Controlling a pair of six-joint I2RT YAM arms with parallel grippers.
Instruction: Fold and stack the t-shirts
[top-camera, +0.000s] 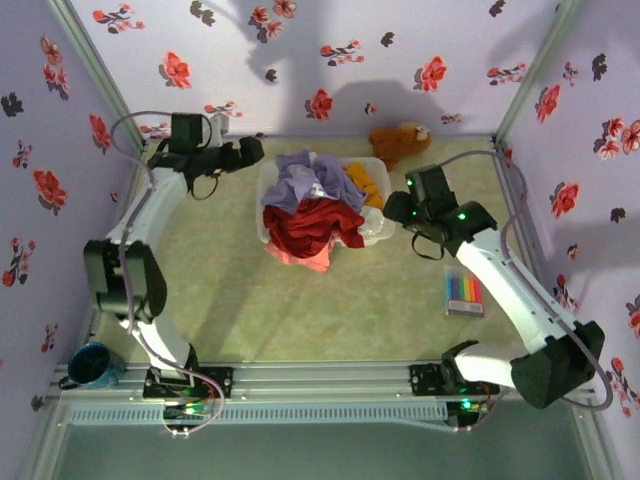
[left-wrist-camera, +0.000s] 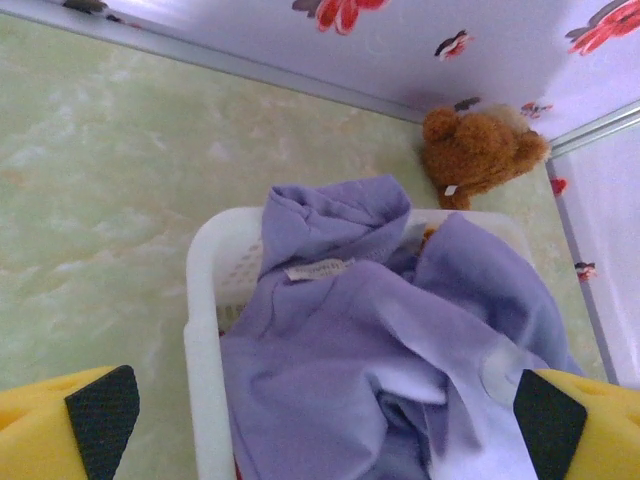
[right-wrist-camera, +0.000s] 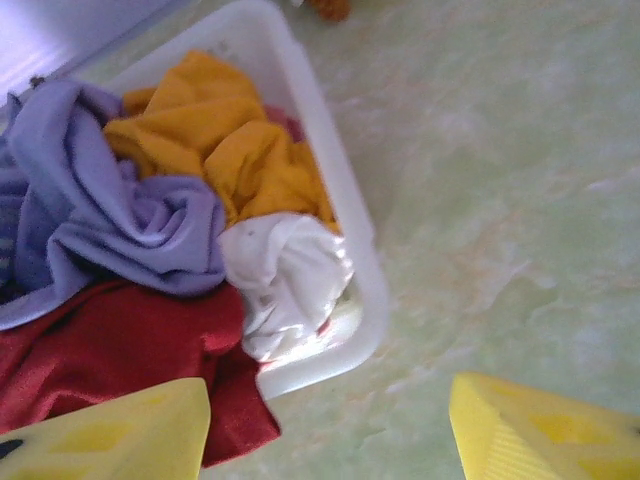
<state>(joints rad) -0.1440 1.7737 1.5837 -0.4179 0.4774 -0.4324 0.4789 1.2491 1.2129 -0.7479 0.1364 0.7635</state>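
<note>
Top external view: a white basket (top-camera: 263, 195) sits mid-bench (top-camera: 250, 310), heaped with crumpled t-shirts (top-camera: 315, 205). None is folded or stacked.
Basket contents: a lavender tee (top-camera: 310, 178) lies on top toward the far side. A red tee (top-camera: 305, 225) is at the near side, spilling over the near rim. An orange-yellow tee (top-camera: 366, 183) is at the far-right corner and a white cloth (top-camera: 375, 226) at the near-right corner.
Left pincer (top-camera: 247, 153): released, spread wide, hovering just off the basket's far-left corner.
Left wrist view: the lavender tee lies below and between the 2 black pads (left-wrist-camera: 102, 418). It is not gripped, and whether the other pad touches the cloth cannot be told.
Right pincer (top-camera: 398, 208): released, beside the basket's right side and holding nothing.
Right wrist view: 2 yellow fingers (right-wrist-camera: 540, 430) stand apart, with bare bench and the basket's corner beyond the gap. The red tee's hem is just beside one finger.
Elsewhere: a brown plush toy (top-camera: 400, 141) sits by the far wall, behind the basket. A marker pack (top-camera: 463, 292) lies at the right and a blue mug (top-camera: 92, 365) at the near-left rail.
</note>
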